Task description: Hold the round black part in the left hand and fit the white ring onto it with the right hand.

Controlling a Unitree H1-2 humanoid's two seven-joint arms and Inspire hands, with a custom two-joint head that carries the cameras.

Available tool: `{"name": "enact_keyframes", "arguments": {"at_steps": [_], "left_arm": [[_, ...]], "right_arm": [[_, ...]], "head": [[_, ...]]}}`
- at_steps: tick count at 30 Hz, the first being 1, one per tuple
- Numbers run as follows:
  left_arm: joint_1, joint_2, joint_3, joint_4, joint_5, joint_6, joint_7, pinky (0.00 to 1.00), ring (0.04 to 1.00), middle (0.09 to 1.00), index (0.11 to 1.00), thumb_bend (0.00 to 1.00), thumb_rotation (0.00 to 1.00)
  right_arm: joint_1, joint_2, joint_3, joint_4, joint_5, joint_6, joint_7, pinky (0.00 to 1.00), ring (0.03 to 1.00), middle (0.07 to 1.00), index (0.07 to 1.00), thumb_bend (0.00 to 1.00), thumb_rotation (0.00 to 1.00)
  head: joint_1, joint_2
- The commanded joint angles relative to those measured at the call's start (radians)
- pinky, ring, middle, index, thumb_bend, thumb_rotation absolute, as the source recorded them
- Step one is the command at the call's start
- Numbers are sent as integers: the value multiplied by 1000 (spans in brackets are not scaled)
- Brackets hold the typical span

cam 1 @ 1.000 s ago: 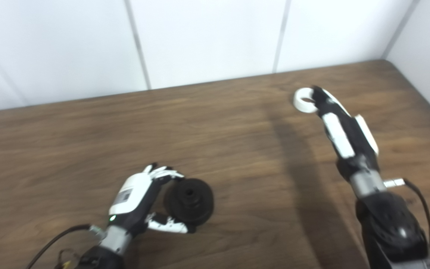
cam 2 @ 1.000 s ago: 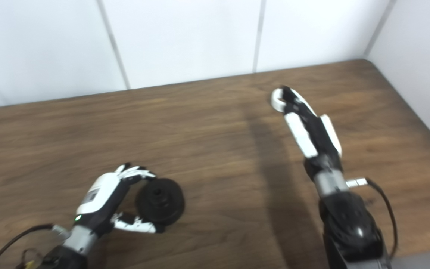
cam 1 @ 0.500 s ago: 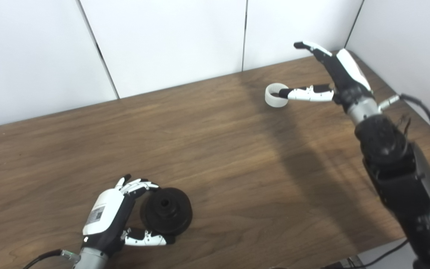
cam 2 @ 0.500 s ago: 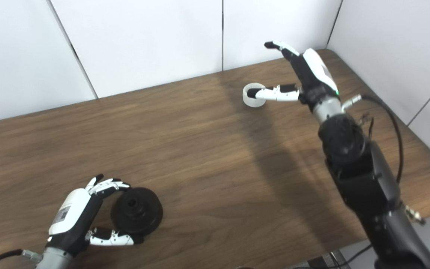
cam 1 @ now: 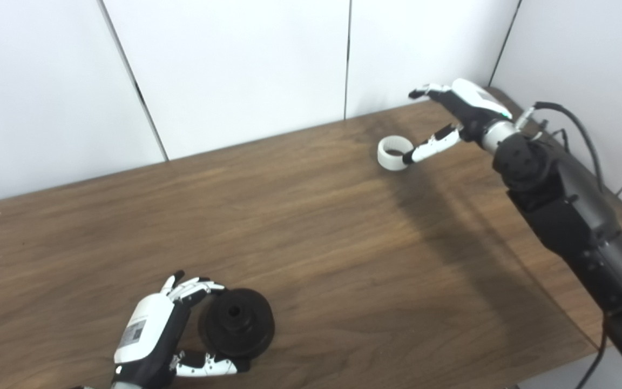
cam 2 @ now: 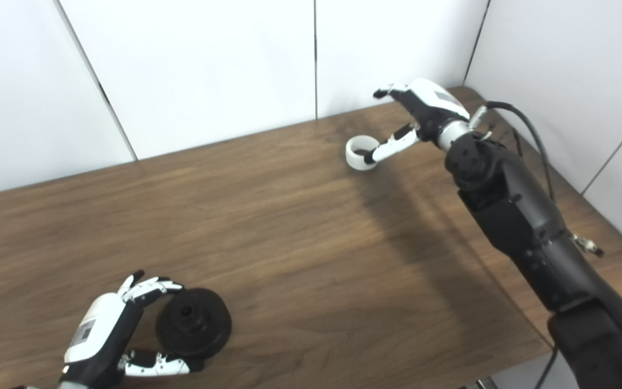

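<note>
The round black part [cam 1: 235, 322] lies near the table's front left, its hub hole facing up. My left hand [cam 1: 151, 332] wraps it from the left, with the fingers [cam 1: 195, 286] curled on its far rim and the thumb [cam 1: 208, 368] along its near rim. The white ring [cam 1: 394, 153] lies flat on the table at the far right. My right hand [cam 1: 459, 116] is open just right of it. Its thumb [cam 1: 430, 148] touches the ring's near right rim, and its fingers reach out above the table behind the ring.
The brown wooden table [cam 1: 316, 243] meets white wall panels [cam 1: 235, 70] at the back and on the right. Its front right edge [cam 1: 570, 329] runs under my right arm. A black cable [cam 1: 573, 121] loops off the right wrist.
The camera has shifted, so the whole picture moved. My right hand turned from lying over the ring to standing beside it, thumb on the rim. The left hand keeps its hold.
</note>
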Motion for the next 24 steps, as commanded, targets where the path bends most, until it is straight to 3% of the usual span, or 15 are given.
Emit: {"name": "enact_keyframes", "arguments": {"at_steps": [1,9,24], "left_arm": [[4,9,-5,21,22,7,-8,1000,845,770,486,522,53],[11,2,-8,6,21,11,-11,1000,845,769,485,522,52],[15,-7,-11,-20,25,38,-29,1000,852,773,485,522,52]], "right_arm": [[-79,-31,8,18,-32,-5,21,942,985,957,881,1000,303],[-147,-30,75,112,-88,-5,90,959,992,951,869,1000,278],[-202,-20,193,258,-139,-17,119,990,1000,962,864,1000,279]], "head": [[8,3],[20,9],[34,16]]}}
